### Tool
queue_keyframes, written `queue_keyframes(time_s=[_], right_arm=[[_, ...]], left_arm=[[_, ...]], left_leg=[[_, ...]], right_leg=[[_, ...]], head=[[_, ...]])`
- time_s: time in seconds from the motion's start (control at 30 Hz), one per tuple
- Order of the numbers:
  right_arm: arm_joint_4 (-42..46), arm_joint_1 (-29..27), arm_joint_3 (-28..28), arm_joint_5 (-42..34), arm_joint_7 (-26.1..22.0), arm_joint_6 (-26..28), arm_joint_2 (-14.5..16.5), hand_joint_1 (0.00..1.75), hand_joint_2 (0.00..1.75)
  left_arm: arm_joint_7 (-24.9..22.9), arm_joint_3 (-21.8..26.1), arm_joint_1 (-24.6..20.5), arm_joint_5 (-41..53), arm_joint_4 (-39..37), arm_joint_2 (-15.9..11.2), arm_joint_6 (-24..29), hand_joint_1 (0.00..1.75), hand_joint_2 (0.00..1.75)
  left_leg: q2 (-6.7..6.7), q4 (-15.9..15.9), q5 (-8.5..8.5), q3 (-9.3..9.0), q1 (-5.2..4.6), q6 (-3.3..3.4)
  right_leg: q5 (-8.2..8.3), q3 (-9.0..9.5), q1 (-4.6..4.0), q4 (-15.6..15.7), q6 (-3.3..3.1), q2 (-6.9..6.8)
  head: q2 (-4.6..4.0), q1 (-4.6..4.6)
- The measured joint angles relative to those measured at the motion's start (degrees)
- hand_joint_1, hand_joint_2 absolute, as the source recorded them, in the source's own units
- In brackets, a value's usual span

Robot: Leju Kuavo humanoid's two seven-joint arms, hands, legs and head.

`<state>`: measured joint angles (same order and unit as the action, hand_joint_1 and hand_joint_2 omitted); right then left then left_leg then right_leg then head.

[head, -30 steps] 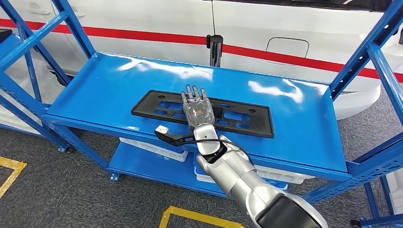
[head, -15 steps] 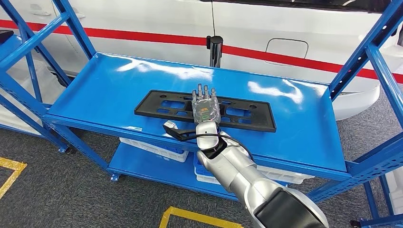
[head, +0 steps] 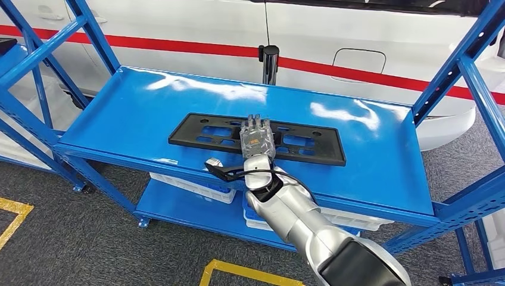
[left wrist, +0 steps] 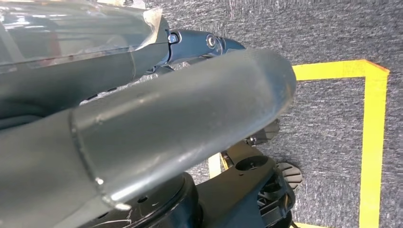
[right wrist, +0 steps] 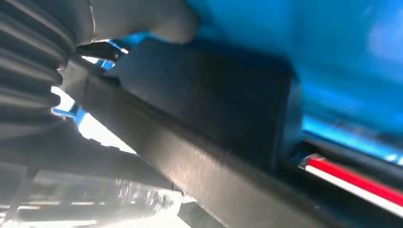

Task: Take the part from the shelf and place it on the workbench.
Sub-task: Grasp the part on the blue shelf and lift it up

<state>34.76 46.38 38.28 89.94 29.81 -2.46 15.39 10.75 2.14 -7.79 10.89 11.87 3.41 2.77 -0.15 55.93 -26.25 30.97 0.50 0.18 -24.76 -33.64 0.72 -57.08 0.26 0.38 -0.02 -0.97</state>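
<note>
The long flat black plastic frame part [head: 257, 139] with rectangular cut-outs is lying on the top level of the glossy blue metal shelf [head: 119, 119], roughly centred, long side running across. Matte finish, thin rails, a few round holes near the ends.

The right hand [head: 257, 136] sits right on top of the part's middle, palm down, fingers pointing away from the robot and curling down at it. In the right wrist view the thick grey thumb [right wrist: 142, 19] is up against the part's dark edge [right wrist: 204, 95], but I can't tell if it's actually clamped on it or just resting. The silver arm [head: 298, 220] is smooth and shiny.

The left hand [left wrist: 142, 118] hangs over grey carpet-like floor [left wrist: 332, 42] with yellow tape lines [left wrist: 370, 142]; can't tell how its fingers lie.

Behind the shelf there's a white car body with a red stripe [head: 357, 68].
</note>
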Motion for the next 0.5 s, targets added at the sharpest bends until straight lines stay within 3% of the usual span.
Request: queue_keyframes(time_s=[0.5], right_arm=[[4.7, -3.3, 0.6, 0.0, -1.3, 0.4, -0.7, 1.75, 1.75]], left_arm=[[0.9, 1.2, 0.4, 0.8, 0.0, 0.1, 0.4, 0.00, 0.00]], left_leg=[[-0.01, 0.0, -0.01, 0.10, 0.00, 0.00]], right_leg=[[0.00, -0.09, 0.00, 0.0, 0.00, 0.00]], head=[[0.00, 0.00]])
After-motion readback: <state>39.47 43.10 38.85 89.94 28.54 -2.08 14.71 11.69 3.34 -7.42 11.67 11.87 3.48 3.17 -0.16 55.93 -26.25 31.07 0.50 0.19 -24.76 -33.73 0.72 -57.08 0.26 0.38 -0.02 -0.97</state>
